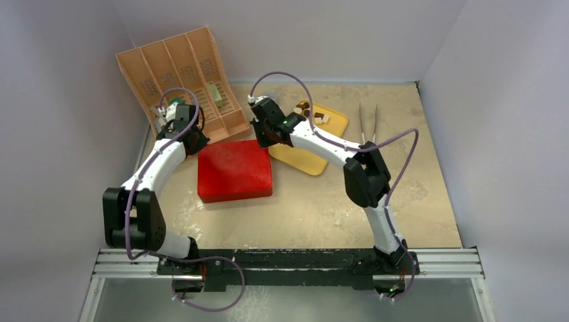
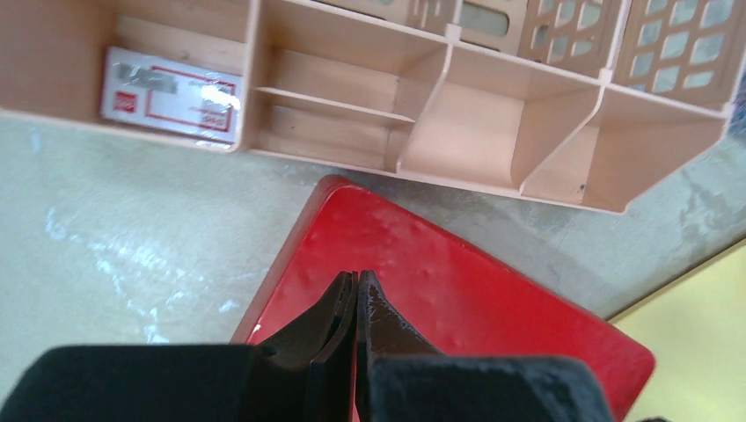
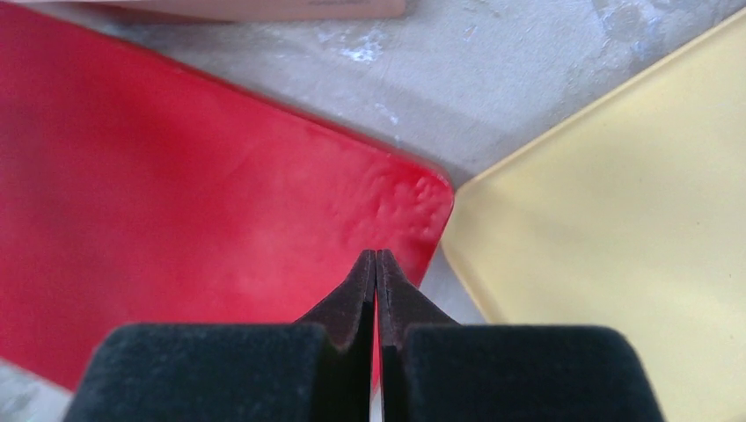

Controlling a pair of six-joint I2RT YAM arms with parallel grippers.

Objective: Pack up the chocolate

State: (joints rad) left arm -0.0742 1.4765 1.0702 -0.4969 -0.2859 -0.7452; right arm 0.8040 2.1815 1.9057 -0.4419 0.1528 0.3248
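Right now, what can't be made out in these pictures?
Chocolate: count, top view; right arm covers the tray.
Label text: left wrist; blurred, glare.
Red box contents: every view; opaque top.
Organizer far end: left wrist; cut off by edge.

Both arms (image 1: 166, 155) have white links, black joints (image 1: 366, 176), purple cables (image 1: 282, 73); left gripper (image 2: 357, 280) and right gripper (image 3: 376, 259) are black, tapered.

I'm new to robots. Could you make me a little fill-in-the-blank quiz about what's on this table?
The chocolate lies on the ____ tray.
The left claw and the right claw are both ____.
The flat box in the middle is ____.
The tweezers lie on the tray's ____ side.
Missing words: yellow, shut, red, right.
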